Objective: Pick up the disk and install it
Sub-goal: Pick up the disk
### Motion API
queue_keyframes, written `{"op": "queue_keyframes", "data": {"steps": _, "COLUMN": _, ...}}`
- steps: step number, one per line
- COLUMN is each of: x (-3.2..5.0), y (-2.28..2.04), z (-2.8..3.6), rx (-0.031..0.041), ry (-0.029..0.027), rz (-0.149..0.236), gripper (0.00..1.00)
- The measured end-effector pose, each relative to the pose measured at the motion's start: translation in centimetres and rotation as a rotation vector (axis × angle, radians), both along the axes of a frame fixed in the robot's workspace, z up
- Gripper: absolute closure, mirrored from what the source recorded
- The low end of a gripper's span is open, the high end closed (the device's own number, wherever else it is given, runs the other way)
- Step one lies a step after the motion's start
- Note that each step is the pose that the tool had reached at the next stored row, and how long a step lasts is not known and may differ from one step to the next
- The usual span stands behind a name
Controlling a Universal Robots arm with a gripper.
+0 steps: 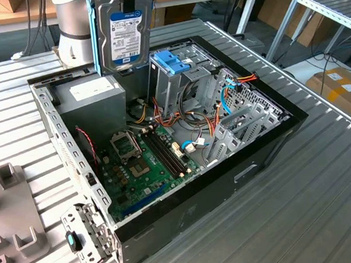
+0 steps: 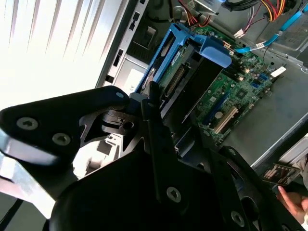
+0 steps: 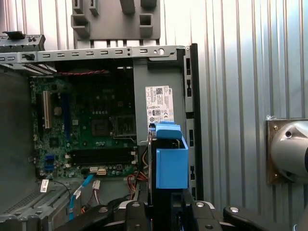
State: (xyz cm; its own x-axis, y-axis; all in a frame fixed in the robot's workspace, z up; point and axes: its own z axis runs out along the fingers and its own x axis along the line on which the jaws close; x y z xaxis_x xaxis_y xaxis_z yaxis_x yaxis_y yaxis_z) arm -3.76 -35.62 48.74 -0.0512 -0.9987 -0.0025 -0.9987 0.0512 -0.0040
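Note:
The disk (image 1: pixel 123 31), a silver-grey drive with a white label in a light-blue carrier rail, hangs upright above the back corner of the open computer case (image 1: pixel 270 141). It is to the exterior view's left of the metal drive cage (image 1: pixel 177 81) with its blue latch. Both wrist views show the disk edge-on, its blue rail (image 3: pixel 169 159) pointing down toward the case interior and the motherboard (image 2: pixel 240 91). My gripper (image 3: pixel 161 211) is shut on the disk, with black fingers (image 2: pixel 154 130) on either side of it.
Inside the case lie the motherboard (image 1: pixel 144 162), a grey power supply (image 1: pixel 91 96) and loose coloured cables (image 1: pixel 198 145). The arm's base (image 1: pixel 74 20) stands behind the case. A grey fixture (image 1: pixel 9 209) sits on the ribbed table at the exterior view's left. A person's hand (image 2: pixel 291 199) is near the case edge.

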Motion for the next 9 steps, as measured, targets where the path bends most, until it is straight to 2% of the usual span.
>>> {"op": "queue_keyframes", "data": {"steps": 3, "x": 1.1, "y": 0.0, "z": 0.0, "rx": 0.0001, "ry": 0.0, "rz": 0.0, "gripper": 0.65}}
{"op": "queue_keyframes", "data": {"steps": 9, "x": 2.32, "y": 0.0, "z": 0.0, "rx": 0.0, "ry": 0.0, "rz": 0.0, "gripper": 0.65}}
